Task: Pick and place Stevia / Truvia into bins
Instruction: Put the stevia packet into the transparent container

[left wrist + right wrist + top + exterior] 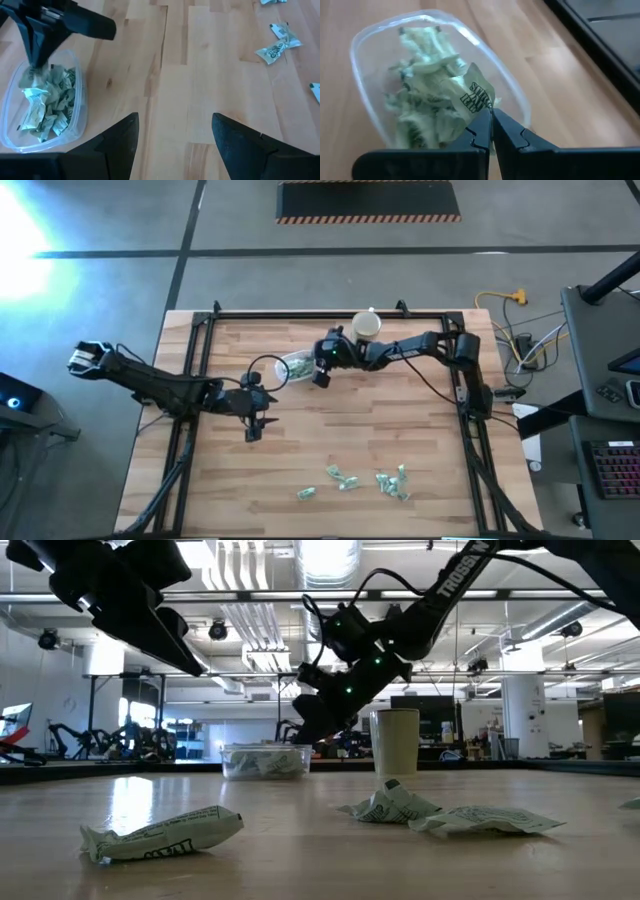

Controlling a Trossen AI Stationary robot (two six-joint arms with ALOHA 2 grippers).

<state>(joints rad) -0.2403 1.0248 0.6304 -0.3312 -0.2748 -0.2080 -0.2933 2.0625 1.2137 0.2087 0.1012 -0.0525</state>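
Right wrist view showed the right tool (491, 116) pressed together on the corner of one sachet (477, 96), pinching it over the tub (517, 100), just above the crumpled pile of sachets already inside. From overhead, that tool (322, 365) hung at the tub (296, 366) near the far middle of the wooden surface (400, 430), with a beige cup (367, 326) close behind it toward the far edge. The left tool (252, 427) waited nearer the middle of the surface, on the left, its fingers (117, 137) partly open over bare wood and holding nothing. A loose cluster of sachets (365, 481) lay well apart from the tub, along the near edge. At table height, three of these (160, 833) lay crumpled in the foreground, with the tub (264, 761) and cup (396, 742) standing beyond.
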